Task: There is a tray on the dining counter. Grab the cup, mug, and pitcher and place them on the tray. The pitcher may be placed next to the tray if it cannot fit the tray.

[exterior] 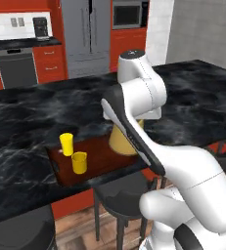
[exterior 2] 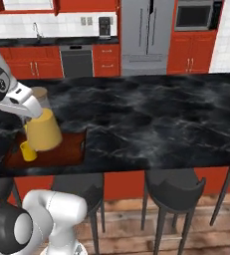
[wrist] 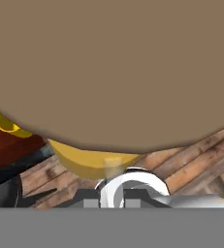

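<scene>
Pitcher [exterior: 120,140] half behind arm [exterior: 134,132]

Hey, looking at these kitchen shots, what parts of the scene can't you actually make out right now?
- Tool: its fingertips are hidden behind the arm in the left base view and the pitcher's lid in the hand view.
- Pitcher: mostly blocked by the arm in the left base view.
- Mug: handle too small to make out in the left base view; the pitcher covers part of it in the right base view.
- Tray: its right end is behind the arm.
- Cup: its mark is not discernible.
</scene>
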